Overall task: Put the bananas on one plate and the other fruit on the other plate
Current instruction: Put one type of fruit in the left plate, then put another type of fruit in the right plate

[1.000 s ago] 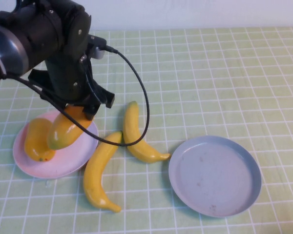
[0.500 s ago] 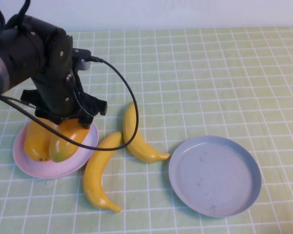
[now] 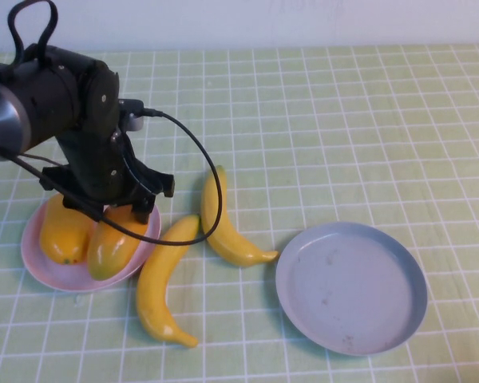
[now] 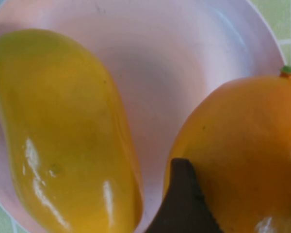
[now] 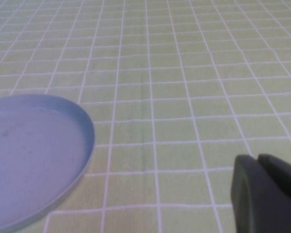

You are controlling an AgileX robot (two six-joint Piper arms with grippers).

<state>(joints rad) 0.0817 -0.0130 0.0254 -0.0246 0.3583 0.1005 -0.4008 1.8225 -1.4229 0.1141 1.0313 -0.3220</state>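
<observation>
Two bananas lie on the cloth between the plates, one [image 3: 164,279] nearer me and one [image 3: 223,223] beyond it. The grey-blue plate [image 3: 351,287] on the right holds nothing. On the pink plate [image 3: 44,271] lies a yellow mango [image 3: 64,231]. Beside it an orange-blushed mango [image 3: 112,243] rests low over the plate, with my left gripper [image 3: 120,215] shut on it. In the left wrist view one dark finger [image 4: 184,199] presses against this mango [image 4: 242,145], next to the yellow mango [image 4: 63,131]. My right gripper [image 5: 259,167] is shut and holds nothing, hovering over the cloth right of the grey-blue plate [image 5: 34,150].
A green checked cloth [image 3: 343,120] covers the table. The left arm's black cable [image 3: 215,159] loops down over the farther banana. A pale wall runs along the table's far edge.
My left arm has come down with the orange-blushed mango, from above the pink plate's edge to beside the yellow mango. Bananas and grey-blue plate have not moved.
</observation>
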